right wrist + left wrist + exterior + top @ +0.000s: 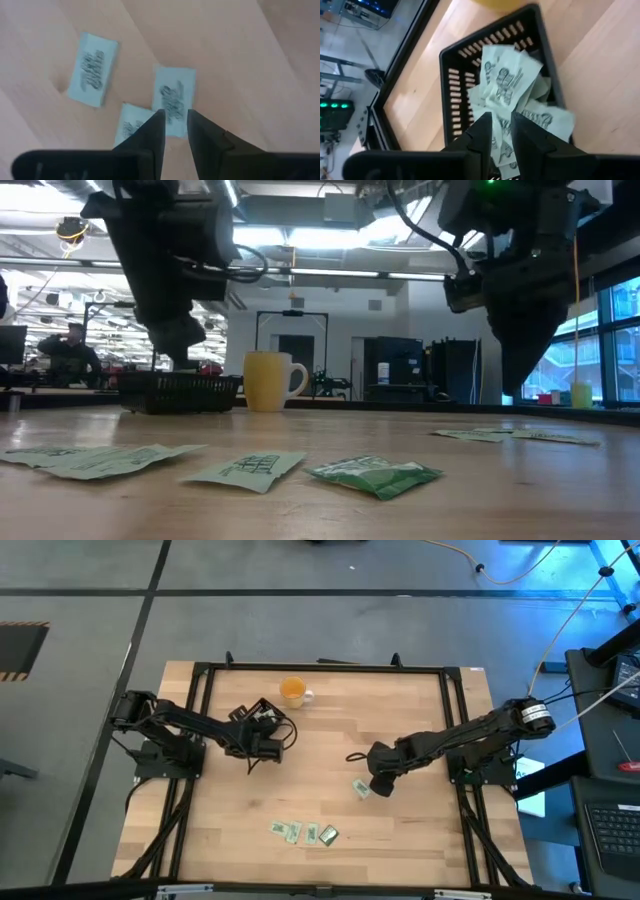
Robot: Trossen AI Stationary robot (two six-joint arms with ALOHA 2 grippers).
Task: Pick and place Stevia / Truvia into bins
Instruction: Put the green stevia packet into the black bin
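The left end effector (501,131) is hovering over the sachet-filled black tray (451,85), fingers slightly spread. At centre right of the high view, the right end effector (175,127) is straddling one sachet (173,100) on the surface (330,760), fingers narrowly apart.

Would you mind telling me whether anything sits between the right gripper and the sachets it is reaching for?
Nothing visible does. The right gripper hangs directly over a cluster of sachets on bare wood, its fingers straddling one. The orange cup and black tray stand far off.
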